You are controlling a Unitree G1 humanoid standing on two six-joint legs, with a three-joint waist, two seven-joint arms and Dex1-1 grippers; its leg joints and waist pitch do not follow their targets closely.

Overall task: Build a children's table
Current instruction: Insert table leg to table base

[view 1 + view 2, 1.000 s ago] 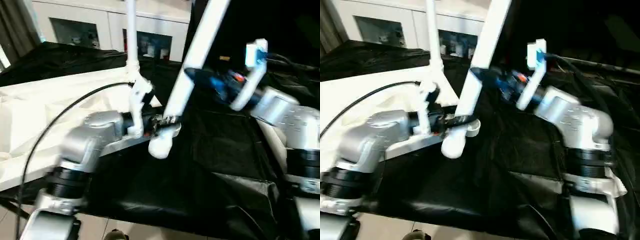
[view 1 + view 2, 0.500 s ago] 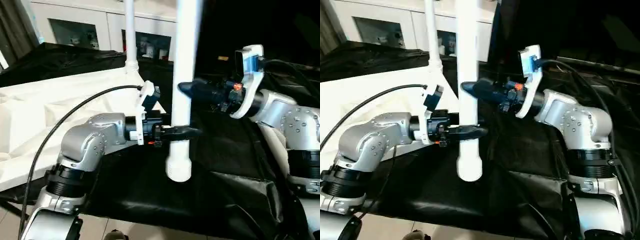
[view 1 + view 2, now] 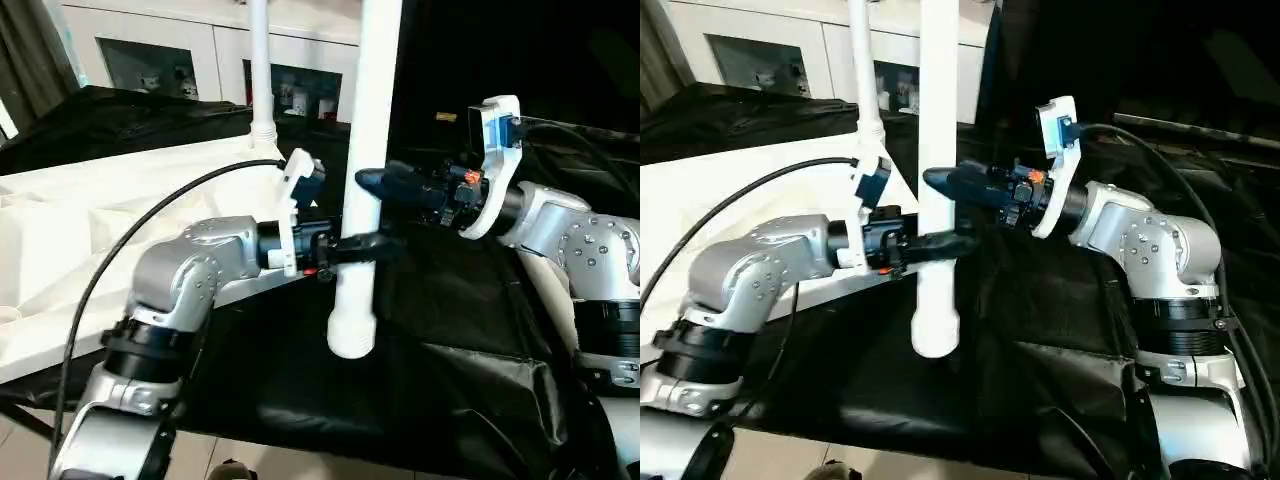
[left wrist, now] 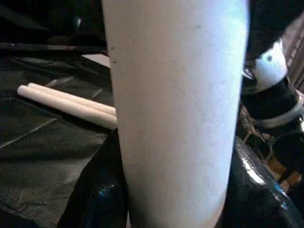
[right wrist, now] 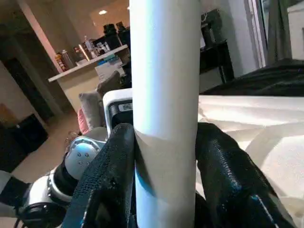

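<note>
We hold one white tubular leg nearly upright above the black-draped bench, the right gripper clamped on it above the left gripper, whose fingers also close around it. The table top lies ribbed side up at left, one leg already seated. To socket ours cleanly, we should keep it plumb while carrying it over.

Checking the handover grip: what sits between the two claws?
The upright white table leg, clamped by the left claw and the right claw, seen in both eye views.
</note>
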